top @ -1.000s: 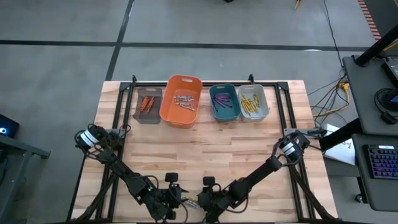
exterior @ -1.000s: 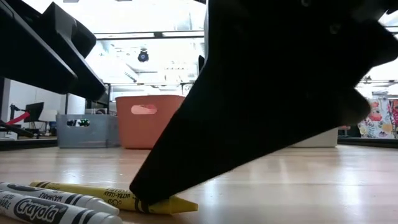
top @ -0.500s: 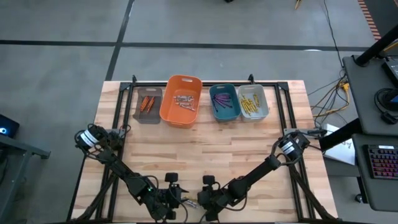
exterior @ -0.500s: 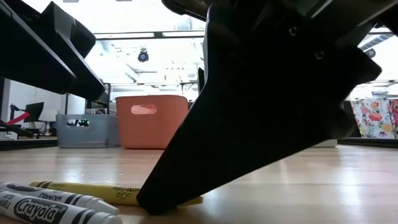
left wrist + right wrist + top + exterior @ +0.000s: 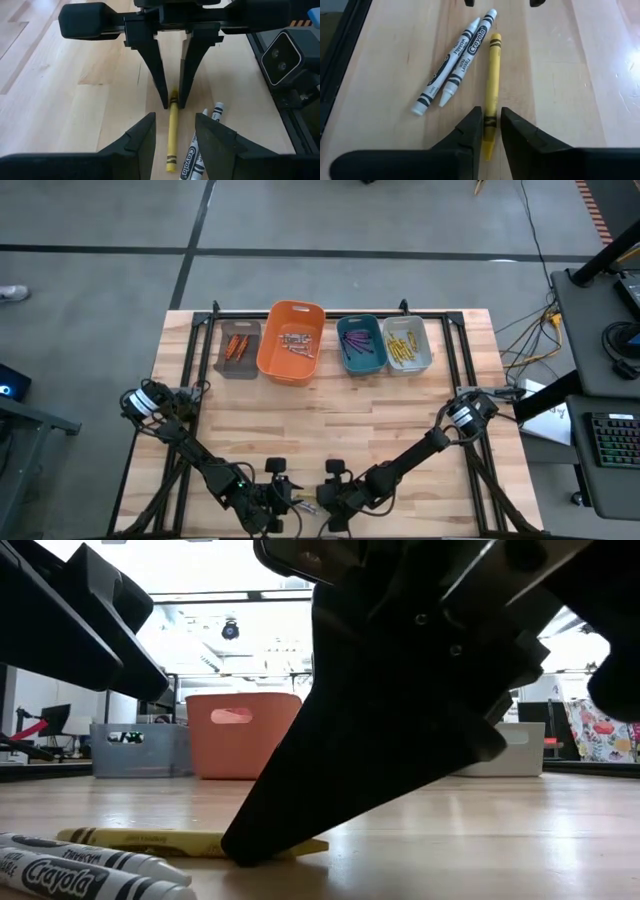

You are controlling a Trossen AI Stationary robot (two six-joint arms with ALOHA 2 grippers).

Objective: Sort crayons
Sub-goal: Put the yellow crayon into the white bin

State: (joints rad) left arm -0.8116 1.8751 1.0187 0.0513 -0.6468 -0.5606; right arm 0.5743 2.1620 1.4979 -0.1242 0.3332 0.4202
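Note:
A yellow crayon (image 5: pixel 492 75) lies flat on the wood near the table's near edge. Two white crayons (image 5: pixel 455 65) lie side by side next to it. My right gripper (image 5: pixel 491 111) is shut on the yellow crayon near its pointed end. My left gripper (image 5: pixel 175 120) faces it from the other side and is open. Its fingers hover above the crayon's blunt end (image 5: pixel 171 159) without touching it. In the high view both grippers, the left (image 5: pixel 283 502) and the right (image 5: pixel 328 500), meet at the near edge. My right gripper pinches the yellow crayon's two sides between its fingers, just behind the pointed tip (image 5: pixel 490 122). The fingers (image 5: pixel 300 810) slant down from the table's right and far side. The crayon lies flat on the table along its whole length.
Several bins stand in a row at the far edge: a brown one (image 5: pixel 239 348) with orange crayons, a larger orange one (image 5: pixel 291 340), a teal one (image 5: pixel 360 343) with purple crayons, and a grey one (image 5: pixel 406 342) with yellow crayons. Bare wood lies between them and the grippers.
My right gripper has shut on the yellow crayon. In the low view its fingers have shifted a little, and the crayon has rolled and slid slightly on the table. The left gripper has kept still.

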